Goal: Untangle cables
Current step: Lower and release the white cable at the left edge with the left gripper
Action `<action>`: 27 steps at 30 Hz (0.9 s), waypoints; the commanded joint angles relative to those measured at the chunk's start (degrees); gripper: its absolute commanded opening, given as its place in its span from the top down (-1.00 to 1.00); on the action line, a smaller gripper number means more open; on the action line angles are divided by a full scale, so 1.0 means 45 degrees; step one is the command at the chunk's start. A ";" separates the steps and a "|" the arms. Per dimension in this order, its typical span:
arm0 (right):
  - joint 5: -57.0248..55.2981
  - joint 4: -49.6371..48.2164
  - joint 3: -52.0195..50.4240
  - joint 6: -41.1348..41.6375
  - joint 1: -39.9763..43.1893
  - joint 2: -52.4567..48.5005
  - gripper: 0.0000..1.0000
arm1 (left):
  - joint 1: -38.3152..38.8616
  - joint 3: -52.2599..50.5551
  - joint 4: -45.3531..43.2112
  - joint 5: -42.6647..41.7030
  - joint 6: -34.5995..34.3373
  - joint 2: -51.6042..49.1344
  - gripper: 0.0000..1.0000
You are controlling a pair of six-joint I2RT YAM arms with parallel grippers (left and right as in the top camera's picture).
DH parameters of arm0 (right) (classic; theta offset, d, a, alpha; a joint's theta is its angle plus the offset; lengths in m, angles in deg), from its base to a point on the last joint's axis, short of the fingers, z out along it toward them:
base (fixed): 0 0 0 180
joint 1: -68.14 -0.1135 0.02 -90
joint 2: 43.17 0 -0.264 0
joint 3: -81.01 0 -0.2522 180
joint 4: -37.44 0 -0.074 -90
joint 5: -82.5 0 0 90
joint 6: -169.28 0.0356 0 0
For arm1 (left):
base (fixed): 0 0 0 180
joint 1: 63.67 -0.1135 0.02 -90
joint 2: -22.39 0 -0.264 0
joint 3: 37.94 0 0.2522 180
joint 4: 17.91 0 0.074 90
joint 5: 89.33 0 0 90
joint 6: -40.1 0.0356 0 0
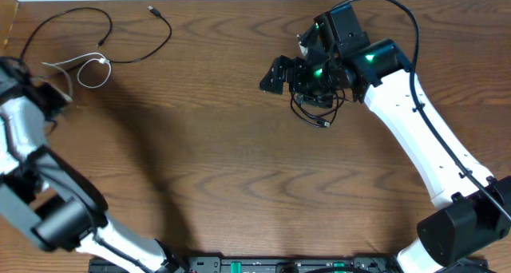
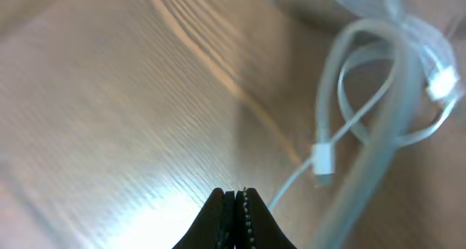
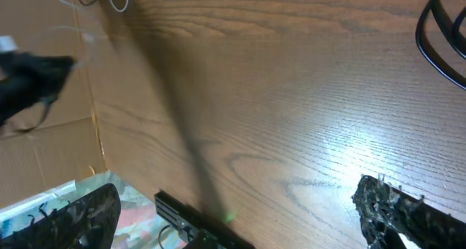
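Note:
A white cable [image 1: 89, 65] lies looped at the far left, next to a long thin black cable [image 1: 132, 49] that curls toward the back edge. My left gripper [image 1: 57, 93] is just left of the white cable's loops. In the left wrist view its jaws [image 2: 234, 198] are shut on the white cable, whose loops and plug [image 2: 324, 160] lie blurred to their right. My right gripper [image 1: 273, 75] is above the table's middle back, open and empty, its fingers wide apart in the right wrist view [image 3: 237, 194]. A second black cable [image 1: 318, 109] is coiled beneath its wrist and also shows in the right wrist view [image 3: 437, 41].
A cardboard edge [image 1: 8, 21] stands at the far left corner. A black rail [image 1: 239, 265] runs along the table's front edge. The right arm's own black lead [image 1: 403, 17] arcs over its wrist.

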 commanded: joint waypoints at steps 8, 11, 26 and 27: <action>-0.0044 0.0219 0.0039 -0.0185 -0.0049 0.0107 -0.99 | -0.0262 0.0049 0.0733 0.0243 -0.2118 0.0967 0.85; -0.0044 0.0321 0.0039 -0.0189 -0.0049 0.0107 -0.99 | -0.0525 0.0049 0.0782 0.0296 -0.3327 0.1690 0.86; -0.0049 0.0627 0.0034 -0.0199 -0.0049 0.0107 -0.98 | -0.1787 0.0049 0.1161 0.0675 -0.4857 0.4036 0.85; -0.0049 0.0685 0.0034 -0.0199 -0.0049 0.0107 -0.99 | -0.1783 0.0049 0.1156 0.0665 -0.4852 0.3988 0.85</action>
